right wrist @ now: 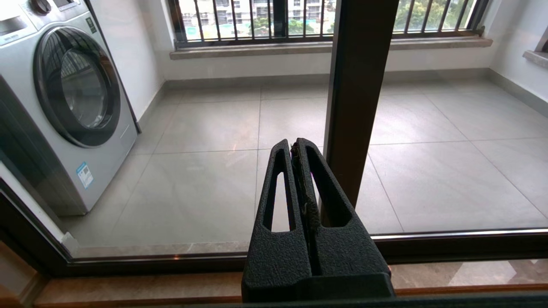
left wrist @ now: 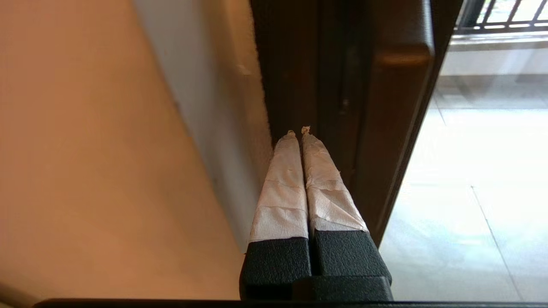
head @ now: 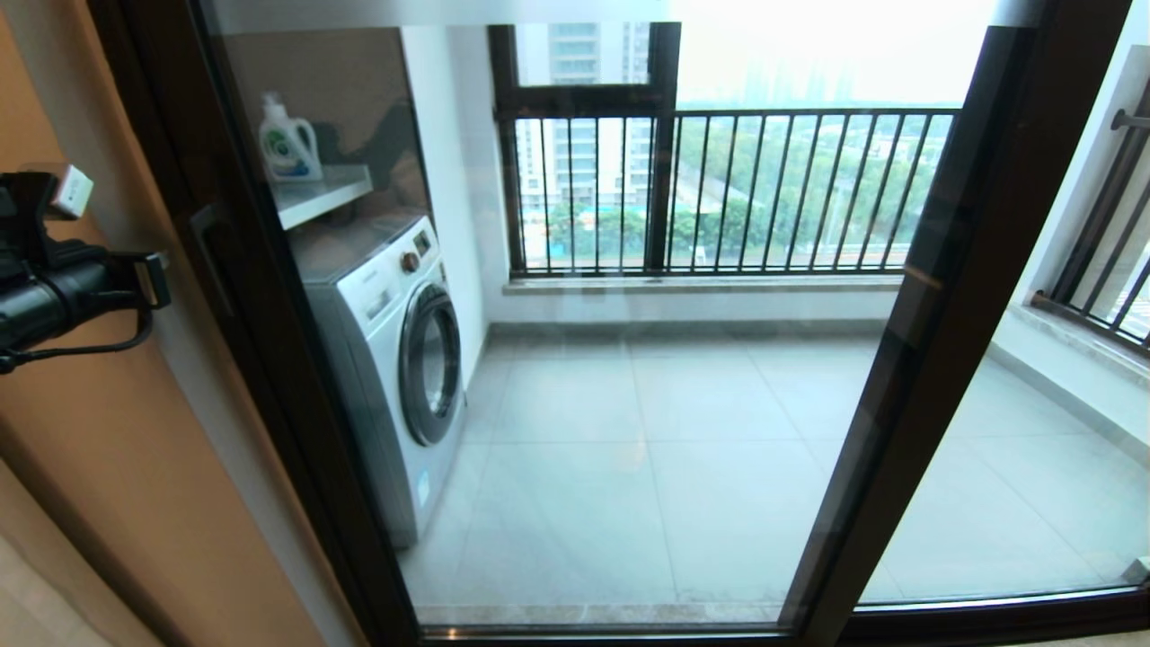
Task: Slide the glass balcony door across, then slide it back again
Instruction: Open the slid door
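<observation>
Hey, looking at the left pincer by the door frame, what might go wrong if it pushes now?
The left pincer is shut, its taped tips in front of the glass balcony door frame beside the wall; they might wedge or slip off instead of pushing the upright. The tape looks frayed and could snag. The right pincer, also shut, sits near the middle upright.

Glass balcony door (head: 629, 404) cut off above; detergent bottle (head: 289, 142) label unreadable.

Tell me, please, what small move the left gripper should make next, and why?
Probably ease the left gripper toward the glass balcony door until its shut fingers press the upright's edge, then push sideways. The tips sit in front of where wall and frame meet, with the door at the left jamb.
</observation>
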